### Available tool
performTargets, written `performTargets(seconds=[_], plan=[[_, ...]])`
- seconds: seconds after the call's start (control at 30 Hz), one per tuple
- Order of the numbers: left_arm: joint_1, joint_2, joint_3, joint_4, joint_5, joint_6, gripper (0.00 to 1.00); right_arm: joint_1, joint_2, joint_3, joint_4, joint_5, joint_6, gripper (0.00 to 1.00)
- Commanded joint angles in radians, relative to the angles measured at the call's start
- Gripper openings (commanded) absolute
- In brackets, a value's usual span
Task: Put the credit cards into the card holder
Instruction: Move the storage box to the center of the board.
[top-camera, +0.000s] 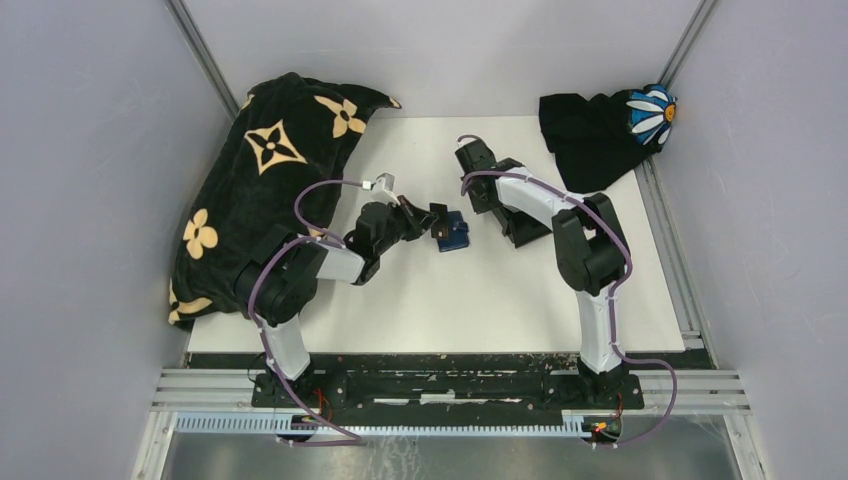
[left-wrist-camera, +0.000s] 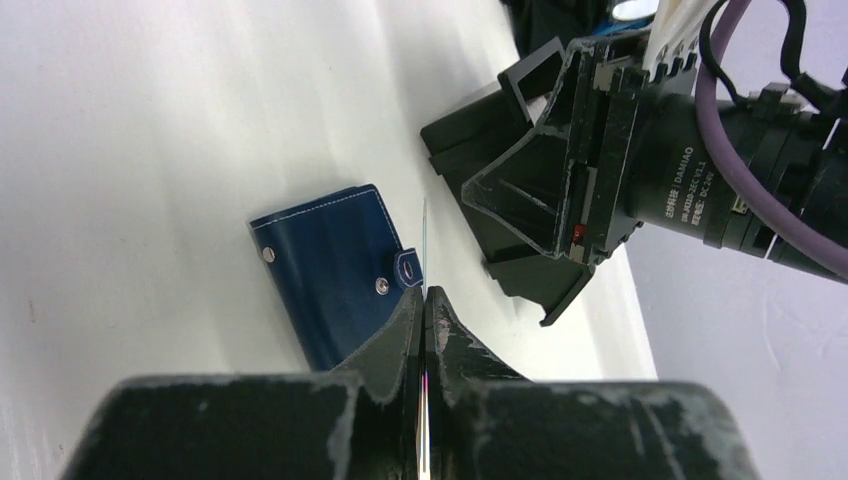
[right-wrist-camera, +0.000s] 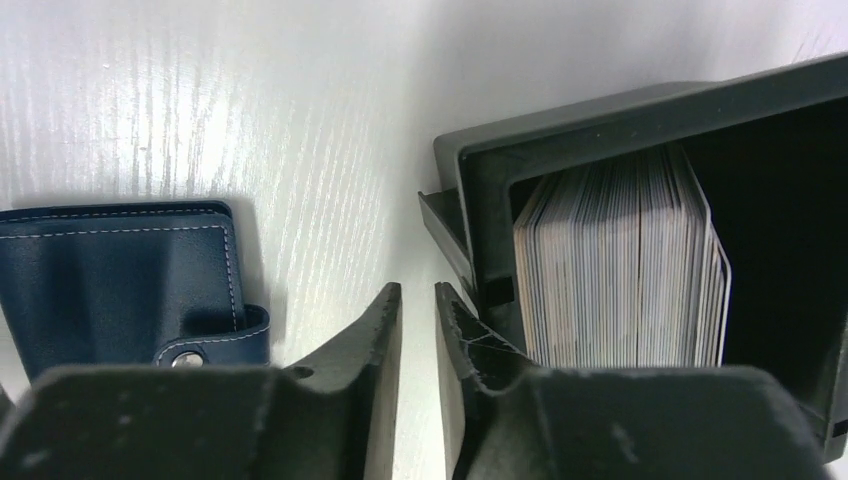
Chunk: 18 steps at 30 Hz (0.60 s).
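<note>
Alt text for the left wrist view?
Left pincer shut on a thin card, seen edge-on, next to a blue wallet on the white table. Right arm over a black tray behind.

**Card holder** (top-camera: 455, 233): a small navy-blue wallet with white stitching, folded, its snap tab curled round one edge. It lies flat on the white table (top-camera: 480, 290) near the centre of the top view.

**Credit cards** (right-wrist-camera: 620, 260): a whitish-grey stack standing on edge inside the black tray (right-wrist-camera: 600, 115), at the right of the right wrist view.

**Single card** (left-wrist-camera: 424, 235): seen edge-on, pinched in the left gripper (left-wrist-camera: 423, 295), just beside the holder's tab.
</note>
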Motion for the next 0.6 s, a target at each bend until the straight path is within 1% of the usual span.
performTargets(seconds=[0.0,0.17,0.3,0.4,0.47,0.57], plan=[[0.025,0.001,-0.04,0.143,0.036,-0.097,0.03,-0.002,-0.064,0.044,0.017,0.072,-0.028,0.27],[0.032,0.004,-0.074,0.209,0.065,-0.141,0.03,-0.018,-0.079,0.056,-0.002,0.063,-0.029,0.29],[0.032,0.007,-0.113,0.266,0.064,-0.175,0.03,0.001,-0.137,0.007,0.042,-0.002,-0.023,0.3],[0.033,0.019,-0.137,0.308,0.056,-0.193,0.03,0.02,-0.176,-0.033,0.075,-0.085,0.006,0.31],[0.033,0.027,-0.156,0.336,0.045,-0.2,0.03,0.036,-0.163,-0.016,0.063,-0.1,0.012,0.31],[0.033,0.034,-0.172,0.347,0.024,-0.199,0.03,0.054,-0.108,0.026,0.02,-0.077,0.013,0.31]])
